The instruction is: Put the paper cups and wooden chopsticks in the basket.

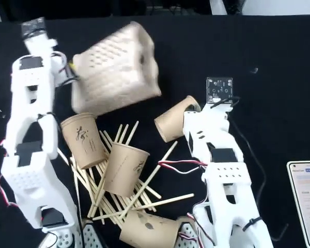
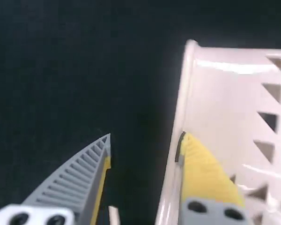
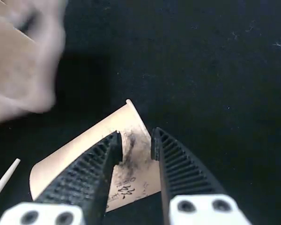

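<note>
The right jaws stand narrowly parted, gripping nothing, just over a cup (image 3: 75, 159) that lies on its side on the black surface (image 1: 279, 62). Its long axis slants from near-left to far-right, with the far end under the jaws. The left jaws are wide, one inside the basket (image 2: 225, 93) and one outside its wall. The basket sits tipped beside the left arm (image 1: 28, 103), while three more cups (image 1: 124, 168) lie among fanned chopsticks (image 1: 165, 201) between the arms.
</note>
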`<action>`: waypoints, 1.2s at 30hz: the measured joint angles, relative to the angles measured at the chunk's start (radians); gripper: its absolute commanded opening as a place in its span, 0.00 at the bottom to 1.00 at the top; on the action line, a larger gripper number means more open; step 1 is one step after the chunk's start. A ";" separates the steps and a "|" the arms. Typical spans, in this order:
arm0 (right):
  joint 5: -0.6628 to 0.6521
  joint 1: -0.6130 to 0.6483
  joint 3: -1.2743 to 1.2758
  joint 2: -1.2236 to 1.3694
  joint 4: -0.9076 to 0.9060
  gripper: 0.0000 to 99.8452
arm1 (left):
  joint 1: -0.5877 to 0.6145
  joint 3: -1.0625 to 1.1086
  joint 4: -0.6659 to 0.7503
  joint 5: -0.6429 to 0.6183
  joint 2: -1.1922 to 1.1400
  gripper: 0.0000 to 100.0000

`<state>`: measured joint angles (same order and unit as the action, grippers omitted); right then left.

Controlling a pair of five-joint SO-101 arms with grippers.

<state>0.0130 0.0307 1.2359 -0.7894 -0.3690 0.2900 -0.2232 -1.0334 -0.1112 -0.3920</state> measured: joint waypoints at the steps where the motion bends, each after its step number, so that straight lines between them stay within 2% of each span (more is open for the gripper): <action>1: 0.000 0.000 0.000 0.000 0.000 0.11 | 0.015 0.023 0.015 0.000 -0.008 0.23; 12: 0.000 0.000 0.000 0.000 0.000 0.11 | 0.077 0.015 0.014 0.002 -0.032 0.24; 16: 0.000 0.000 0.000 0.000 0.000 0.11 | 0.135 -0.084 -0.127 -0.023 0.041 0.24; 20: 0.000 0.003 0.000 0.000 0.000 0.11 | 0.149 -0.252 -0.354 -0.103 0.155 0.24; 26: 0.000 0.006 0.000 0.000 0.000 0.11 | 0.035 -0.423 -0.677 -0.196 0.253 0.24; 36: 0.000 0.015 0.020 0.000 0.002 0.11 | -0.186 -0.347 -0.720 -0.427 0.410 0.24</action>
<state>0.0130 0.0460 1.2559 -0.7894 -0.3675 0.1043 -0.5700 -1.7530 -0.5378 0.0176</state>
